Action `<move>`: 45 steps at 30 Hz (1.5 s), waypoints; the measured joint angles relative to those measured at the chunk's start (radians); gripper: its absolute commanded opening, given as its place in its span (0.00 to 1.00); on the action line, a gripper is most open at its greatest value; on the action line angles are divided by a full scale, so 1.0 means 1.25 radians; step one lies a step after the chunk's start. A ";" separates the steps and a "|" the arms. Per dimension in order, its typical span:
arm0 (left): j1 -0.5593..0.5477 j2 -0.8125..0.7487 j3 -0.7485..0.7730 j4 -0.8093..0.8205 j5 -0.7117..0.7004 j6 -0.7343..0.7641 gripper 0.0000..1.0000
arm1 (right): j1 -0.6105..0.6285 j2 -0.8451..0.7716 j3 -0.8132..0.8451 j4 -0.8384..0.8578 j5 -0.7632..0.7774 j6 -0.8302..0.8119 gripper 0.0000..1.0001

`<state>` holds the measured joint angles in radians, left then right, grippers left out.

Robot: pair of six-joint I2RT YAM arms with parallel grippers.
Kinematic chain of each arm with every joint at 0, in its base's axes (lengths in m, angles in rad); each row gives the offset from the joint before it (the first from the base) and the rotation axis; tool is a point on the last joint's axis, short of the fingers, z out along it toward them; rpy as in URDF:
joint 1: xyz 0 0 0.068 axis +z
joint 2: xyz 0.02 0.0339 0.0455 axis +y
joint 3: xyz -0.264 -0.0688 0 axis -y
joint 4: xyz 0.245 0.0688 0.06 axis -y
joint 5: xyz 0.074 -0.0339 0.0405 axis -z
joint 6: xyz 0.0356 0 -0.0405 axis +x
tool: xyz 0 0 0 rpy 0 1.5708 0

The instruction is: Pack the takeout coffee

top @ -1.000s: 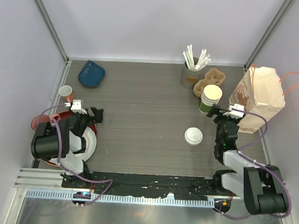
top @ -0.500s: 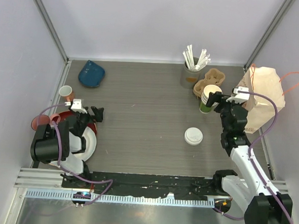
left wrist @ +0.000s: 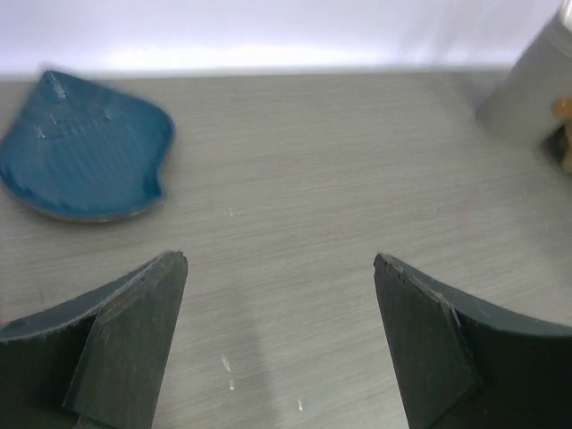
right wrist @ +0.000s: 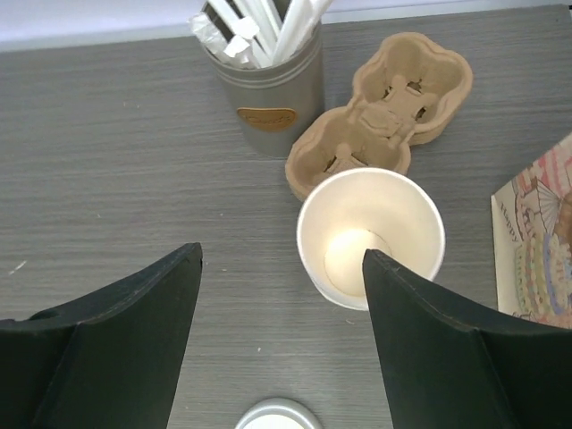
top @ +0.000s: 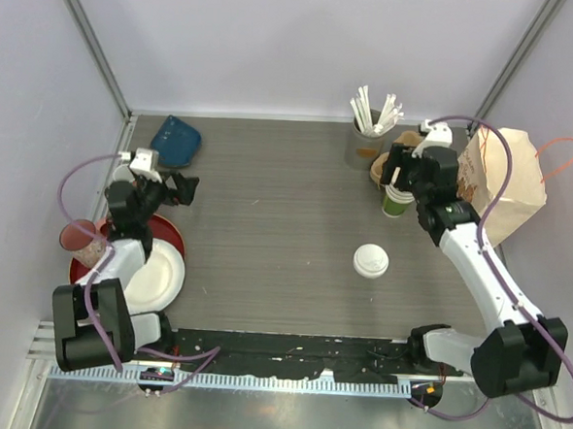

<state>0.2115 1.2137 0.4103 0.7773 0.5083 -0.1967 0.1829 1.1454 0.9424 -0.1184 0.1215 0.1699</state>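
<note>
Cup approach for the coffee pack: right arm over the paper cup

Status: right end effector (right wrist: 281, 255) hangs above the paper cup (right wrist: 371, 237), jaws apart with nothing between them. The left end effector (left wrist: 279, 259) is likewise apart and empty, held well above the bare desk (left wrist: 295, 179) near the blue dish (left wrist: 85, 152). The cup stands upright and empty on the desk, just in front of the cardboard carrier (right wrist: 384, 116). The paper bag (right wrist: 536, 259) is to its right. The white lid (top: 370, 260) lies apart from the cup, nearer the arm bases.

Step in hand (judgement): taking hold of the cup.
- The cup is off-centre, partly under the finger (right wrist: 447, 357) on the bag side rather than in the gap. Shift toward the bag until the rim sits midway between the fingers.
- Then lower so the pads meet the wall below the rim.
- The paper wall is likely thin. Close only enough to lift it, not enough to squash it oval.
- The straw tin (right wrist: 268, 94) and the carrier stand close behind, so keep the descent clear of both.

Views:
- The right wrist camera shows the empty inside of the cup and its offset from the fingers. Overhead, the end effector covers the cup's mouth.
- The overhead camera alone gives the whole bag with its handle, the full lid, and the plates (top: 161, 275) by the left arm.
- The left wrist camera adds only the dish, the desk and a sliver of the tin.
</note>
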 measured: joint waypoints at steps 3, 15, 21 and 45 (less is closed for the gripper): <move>-0.002 0.002 0.146 -0.246 0.035 0.027 0.88 | 0.037 0.068 0.096 -0.084 0.033 -0.029 0.65; -0.005 -0.017 0.447 -0.863 0.085 0.200 0.88 | 0.058 0.347 0.387 -0.368 0.091 -0.101 0.45; -0.005 -0.019 0.447 -0.946 0.092 0.222 0.88 | 0.059 0.392 0.417 -0.422 0.096 -0.114 0.38; -0.005 -0.019 0.446 -0.964 0.123 0.227 0.88 | 0.059 0.426 0.440 -0.475 0.129 -0.129 0.01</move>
<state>0.2047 1.1900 0.9680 -0.4282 0.6624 0.0872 0.2562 1.6783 1.4921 -0.7128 0.2825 0.0086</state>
